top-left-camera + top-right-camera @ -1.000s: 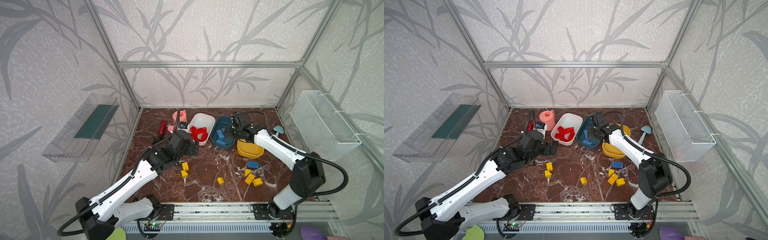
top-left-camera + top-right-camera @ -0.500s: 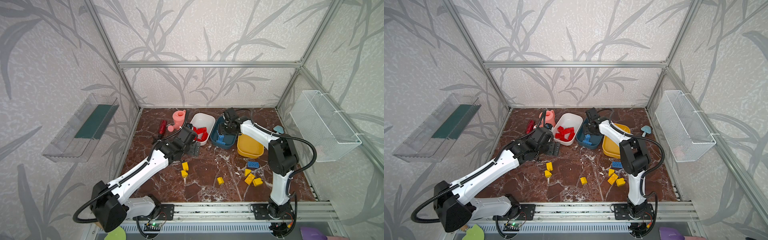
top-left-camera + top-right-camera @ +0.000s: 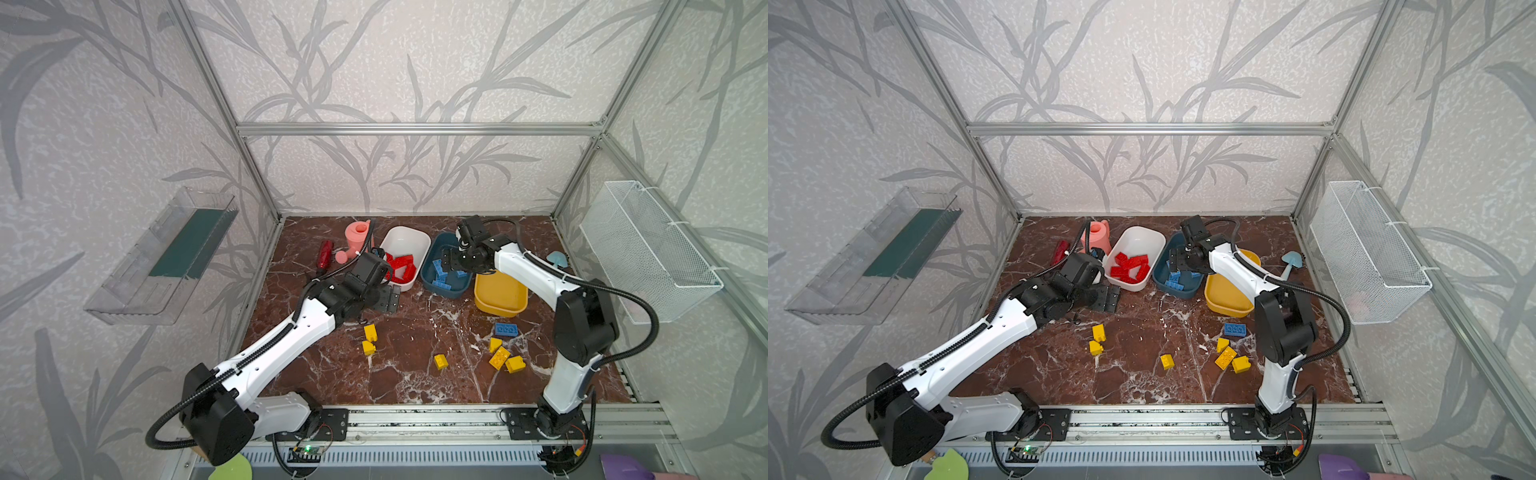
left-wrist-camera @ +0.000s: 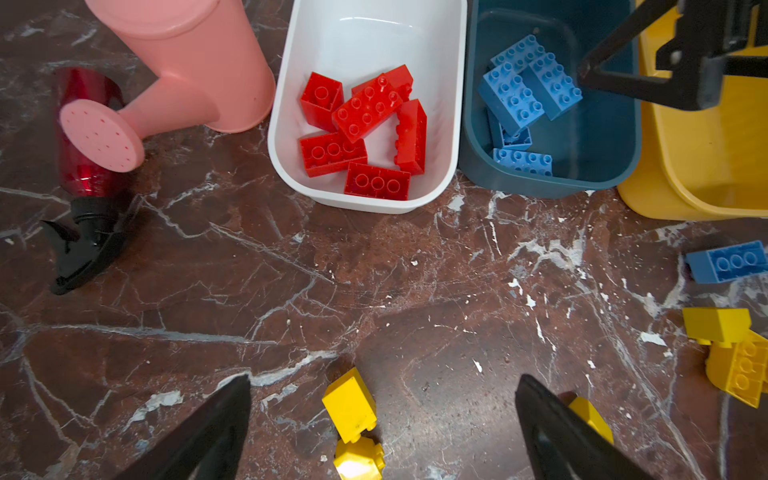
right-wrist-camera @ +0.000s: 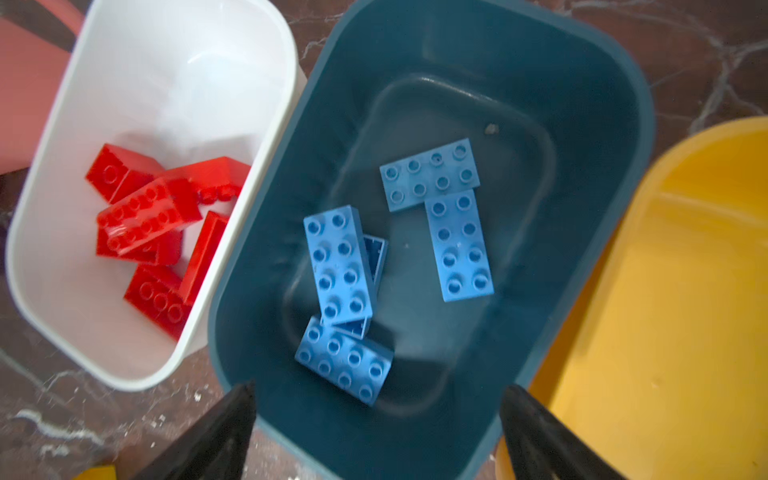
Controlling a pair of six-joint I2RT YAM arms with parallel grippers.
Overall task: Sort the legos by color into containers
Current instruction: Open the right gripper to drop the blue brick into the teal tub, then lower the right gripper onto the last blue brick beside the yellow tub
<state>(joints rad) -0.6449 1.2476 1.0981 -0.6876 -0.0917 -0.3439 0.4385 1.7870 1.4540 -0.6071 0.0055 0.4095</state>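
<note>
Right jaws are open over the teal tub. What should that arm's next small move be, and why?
Probably lift the right gripper clear of the teal tub and swing it toward the blue brick on the table. Its jaws stand open and empty, blue bricks already lie in the tub, and that one looks like the only blue brick left outside.

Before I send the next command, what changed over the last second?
The right pincer, over the blue tub, opened; nothing sits between its jaws, so it probably added to the blue bricks inside. The left pincer sank a little, open and empty throughout. Tubs and loose bricks stayed put.
</note>
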